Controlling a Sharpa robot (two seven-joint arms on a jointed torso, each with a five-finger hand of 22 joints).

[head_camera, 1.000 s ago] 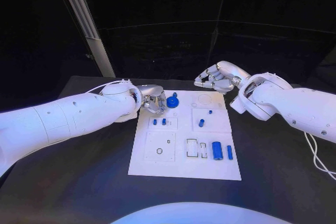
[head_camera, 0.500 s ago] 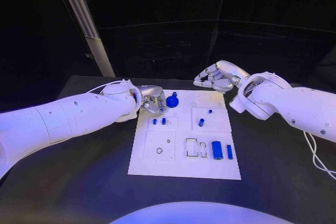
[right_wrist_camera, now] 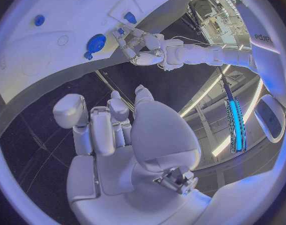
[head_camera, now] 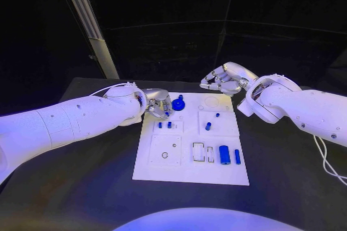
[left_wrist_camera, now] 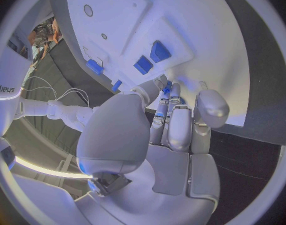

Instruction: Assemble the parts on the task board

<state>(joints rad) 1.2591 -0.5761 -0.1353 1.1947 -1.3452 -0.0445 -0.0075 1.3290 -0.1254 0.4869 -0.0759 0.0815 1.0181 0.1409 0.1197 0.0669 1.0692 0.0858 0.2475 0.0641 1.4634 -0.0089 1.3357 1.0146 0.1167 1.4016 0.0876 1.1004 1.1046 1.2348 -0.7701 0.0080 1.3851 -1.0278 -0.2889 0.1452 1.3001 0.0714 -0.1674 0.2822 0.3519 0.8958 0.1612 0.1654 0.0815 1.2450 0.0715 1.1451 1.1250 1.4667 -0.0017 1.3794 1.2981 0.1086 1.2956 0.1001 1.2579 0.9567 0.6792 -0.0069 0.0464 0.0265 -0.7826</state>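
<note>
Centrally on the black table (head_camera: 87, 191) lies the white rectangular task board (head_camera: 189, 168), its long axis running away from the robot. At the board's far left corner sits a round blue toothed gear (head_camera: 178, 105), lying flat, with a small blue knob (right_wrist_camera: 87, 56) just beside its rim in the right wrist view. The left hand (head_camera: 157, 103) hovers at that corner with its fingertips (left_wrist_camera: 168, 87) curled down close to the gear; whether they pinch anything is not clear, so I cannot tell if it grasps a part. Nearer the robot, two short blue pegs (head_camera: 165, 125) stand side by side on a raised rectangular plate on the board's left half. On the right half, a small blue stub (head_camera: 217, 114) sits near the far end and a short blue pin (head_camera: 207, 126) lies just below it, slightly tilted. Near the board's right edge, a thick blue cylinder (head_camera: 224, 155) and a thinner blue rod (head_camera: 237, 157) lie side by side, both with their long axes parallel to the board's long side. The right hand (head_camera: 222, 79) hangs beyond the board's far edge, well apart from the parts, its fingers (right_wrist_camera: 102, 130) curled in together on nothing.
</note>
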